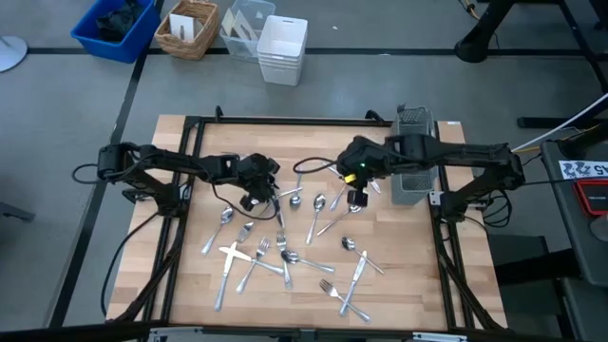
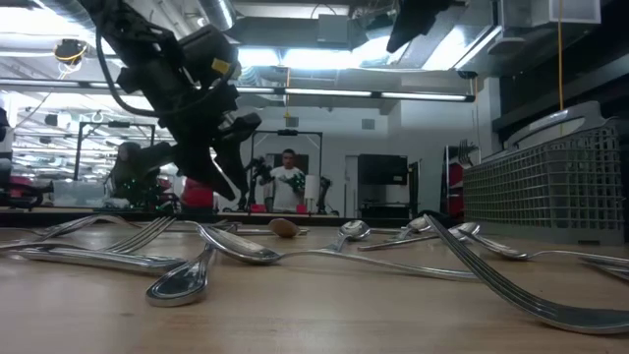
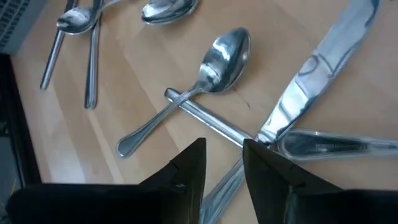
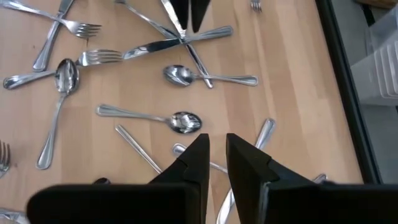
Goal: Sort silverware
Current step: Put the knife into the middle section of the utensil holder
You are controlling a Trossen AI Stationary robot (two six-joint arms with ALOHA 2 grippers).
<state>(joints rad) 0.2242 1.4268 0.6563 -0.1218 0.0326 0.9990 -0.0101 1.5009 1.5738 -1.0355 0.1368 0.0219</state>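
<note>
The silverware, shiny forks, spoons and knives, lies scattered flat over the wooden table. My left gripper hangs low over the left middle of the spread and is open. In the left wrist view its fingertips stand on either side of a slim handle, next to a knife and a spoon. My right gripper is higher, over the table's middle. Its fingers stand a narrow gap apart with nothing between them, above spoons.
A grey plastic lattice caddy stands at the table's far right, under my right arm. A black frame rims the table. Beyond the far edge are a blue bin, a wicker basket and a white bin. A person stands far off.
</note>
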